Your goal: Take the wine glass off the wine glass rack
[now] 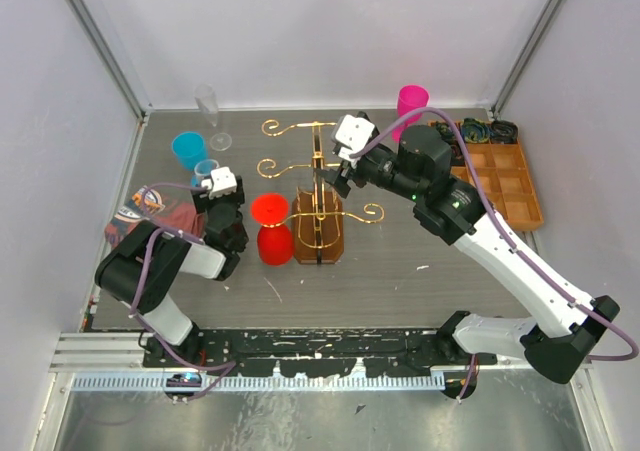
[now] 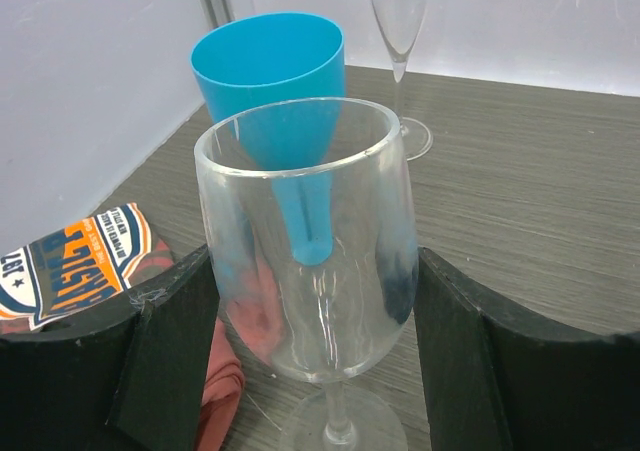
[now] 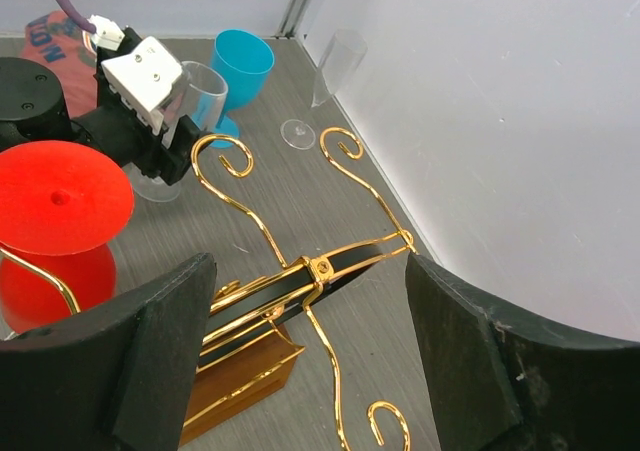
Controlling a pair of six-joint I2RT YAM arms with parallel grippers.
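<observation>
A clear wine glass (image 2: pixel 305 231) stands upright with its foot on the table. My left gripper (image 2: pixel 315 351) is shut on its bowl, one black finger (image 2: pixel 170 361) pressing each side. From above, this glass (image 1: pixel 206 167) is left of the gold wine glass rack (image 1: pixel 318 203). A red wine glass (image 1: pixel 270 227) hangs upside down from a left arm of the rack (image 3: pixel 300 281); its round foot (image 3: pixel 60 196) is on top. My right gripper (image 1: pixel 336 178) is open above the rack, its fingers (image 3: pixel 150 361) clear of the top bar.
A blue cup (image 2: pixel 270 71) and a clear flute (image 2: pixel 400 31) stand just beyond the clear glass. An orange printed cloth (image 1: pixel 150 209) lies at the left. A pink cup (image 1: pixel 411 101) and a compartmented wooden tray (image 1: pixel 505 176) are at the back right. Walls close in on both sides.
</observation>
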